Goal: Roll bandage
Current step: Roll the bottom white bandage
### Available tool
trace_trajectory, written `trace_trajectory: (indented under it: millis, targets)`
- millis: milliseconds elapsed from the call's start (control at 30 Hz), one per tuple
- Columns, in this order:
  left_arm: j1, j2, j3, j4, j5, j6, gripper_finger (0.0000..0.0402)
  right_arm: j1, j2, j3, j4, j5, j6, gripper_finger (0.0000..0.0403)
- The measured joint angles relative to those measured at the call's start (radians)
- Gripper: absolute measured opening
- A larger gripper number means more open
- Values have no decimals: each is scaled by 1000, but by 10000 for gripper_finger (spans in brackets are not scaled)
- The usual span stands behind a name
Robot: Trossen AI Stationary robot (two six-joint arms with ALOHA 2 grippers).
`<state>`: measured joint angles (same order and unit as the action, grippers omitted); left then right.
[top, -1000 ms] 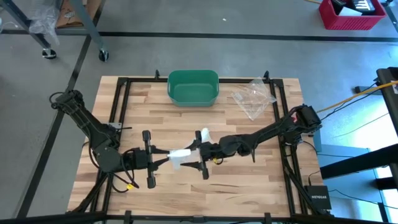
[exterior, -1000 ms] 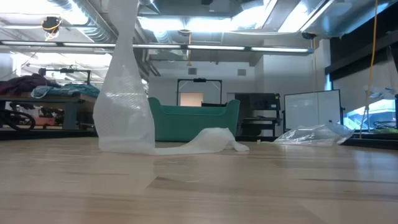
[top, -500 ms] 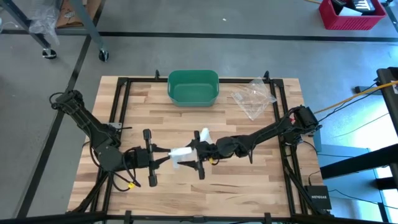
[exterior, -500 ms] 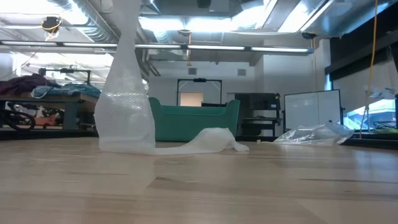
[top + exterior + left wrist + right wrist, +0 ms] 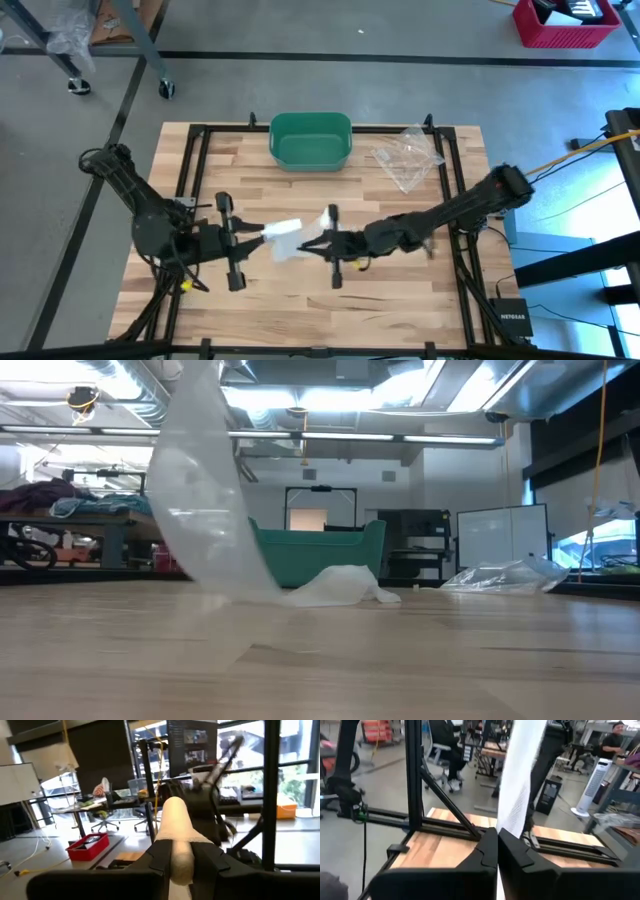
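A white bandage is partly rolled. Its roll [image 5: 281, 231] is in my left gripper [image 5: 252, 238], above the middle of the wooden table [image 5: 400, 300]. From the roll a loose strip [image 5: 205, 490] hangs slantwise down toward the table. The strip's bunched tail [image 5: 340, 585] lies on the wood in front of the green bin. My right gripper [image 5: 308, 243] faces the left one from the table's right and is shut on the strip [image 5: 520, 775] well below the roll. My left gripper pinches the roll [image 5: 175, 835] between its two fingers [image 5: 159, 856], which come in level from the table's left. The roll lies along the fingers and sticks out past their tips, lifted clear of the table. My right gripper pinches the flat strip [image 5: 511, 827] between its shut fingertips [image 5: 487, 851], level, from the table's right. The strip rises from the tips toward the roll. Whether it holds one layer or several, I cannot tell.
A green bin [image 5: 311, 140] stands at the table's far edge, with a crumpled clear plastic bag [image 5: 408, 155] to its right. Black frame rails [image 5: 195, 170] run along the table's sides. Bare wood lies near the front edge.
Both grippers have risen. My right gripper has shut on the strip. The roll has gone up with the left gripper, and the hanging strip, which stood upright with its foot on the table, now slants with its lower left part lifted. The tail has stayed put.
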<state>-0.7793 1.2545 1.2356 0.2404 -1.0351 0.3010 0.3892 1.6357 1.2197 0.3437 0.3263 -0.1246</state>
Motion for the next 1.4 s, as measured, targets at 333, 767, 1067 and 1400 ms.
trace_trajectory:
  millis: [333, 767, 1067, 1400]
  targets:
    - [22, 0, 119, -41, 4, 152, 45, 24, -149, 322, -536, 4, 60, 25]
    - [18, -6, 359, -196, 56, 277, 45, 23, -148, 662, -1011, 5, 46, 199]
    - [-24, -5, 385, -245, 151, 196, 45, -44, -132, 312, -672, -54, -39, 201]
    - [-70, -5, 424, -271, 207, 231, 45, -173, -55, -3, -48, -246, 8, 175]
